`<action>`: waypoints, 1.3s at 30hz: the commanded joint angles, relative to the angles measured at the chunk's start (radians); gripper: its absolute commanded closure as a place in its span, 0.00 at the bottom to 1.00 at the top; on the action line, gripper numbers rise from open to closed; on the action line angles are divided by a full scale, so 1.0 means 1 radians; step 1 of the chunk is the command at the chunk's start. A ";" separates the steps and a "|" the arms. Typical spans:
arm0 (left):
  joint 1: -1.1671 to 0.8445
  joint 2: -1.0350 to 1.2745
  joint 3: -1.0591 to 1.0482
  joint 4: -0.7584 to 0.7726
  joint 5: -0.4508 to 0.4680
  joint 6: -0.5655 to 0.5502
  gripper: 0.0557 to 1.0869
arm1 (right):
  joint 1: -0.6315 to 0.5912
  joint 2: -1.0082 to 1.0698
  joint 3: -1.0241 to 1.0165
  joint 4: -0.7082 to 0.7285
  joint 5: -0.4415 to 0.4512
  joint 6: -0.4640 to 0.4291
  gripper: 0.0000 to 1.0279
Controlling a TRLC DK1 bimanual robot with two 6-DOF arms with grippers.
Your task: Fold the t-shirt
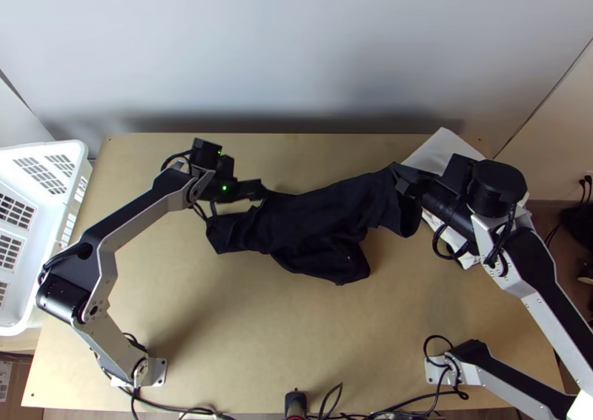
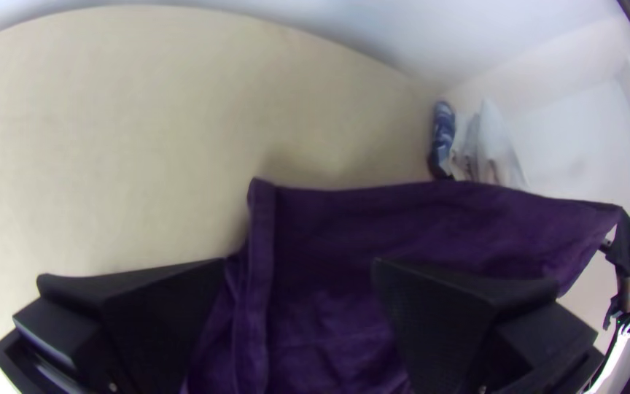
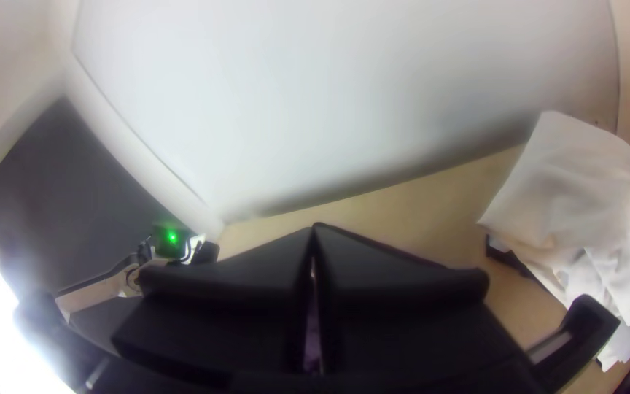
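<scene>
Across the middle of a light wooden table (image 1: 244, 331), toward its far side, a dark t-shirt (image 1: 311, 224) stretches between two robot arms. It looks black from above and deep purple in the left wrist view. One end is drawn up to the right gripper (image 3: 314, 230), whose fingers are pressed together with a thin strip of fabric pinched between them. The other end lies rumpled by the left gripper (image 2: 301, 264), whose fingers stand wide apart over the cloth, with a narrow, band-like edge running between them; they do not clamp it. Between the two, the cloth is creased, and a loose part bulges toward the table's near edge.

The folding seems to be at an early stage. One end is secured, but the shirt is neither laid flat nor folded into any neat shape. What appears to be left is nearly everything: getting a grip at the left end, spreading the shirt, smoothing it, then making the folds. Which part is the collar, hem or sleeve cannot be told.

Near the far right corner, white cloth (image 1: 442, 152) lies in a pile. A white plastic basket (image 1: 50, 216) is at the left.
</scene>
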 commanded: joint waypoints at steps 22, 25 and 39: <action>-0.110 -0.105 -0.301 0.138 -0.066 0.002 0.08 | 0.007 0.011 -0.010 0.002 0.025 0.005 0.97; -0.111 -0.099 -0.307 0.138 -0.067 0.020 0.09 | 0.004 0.013 -0.010 0.002 0.025 0.002 0.97; -0.006 -0.346 -0.042 -0.050 -0.011 -0.001 0.97 | 0.004 0.010 -0.004 0.008 0.025 0.002 0.97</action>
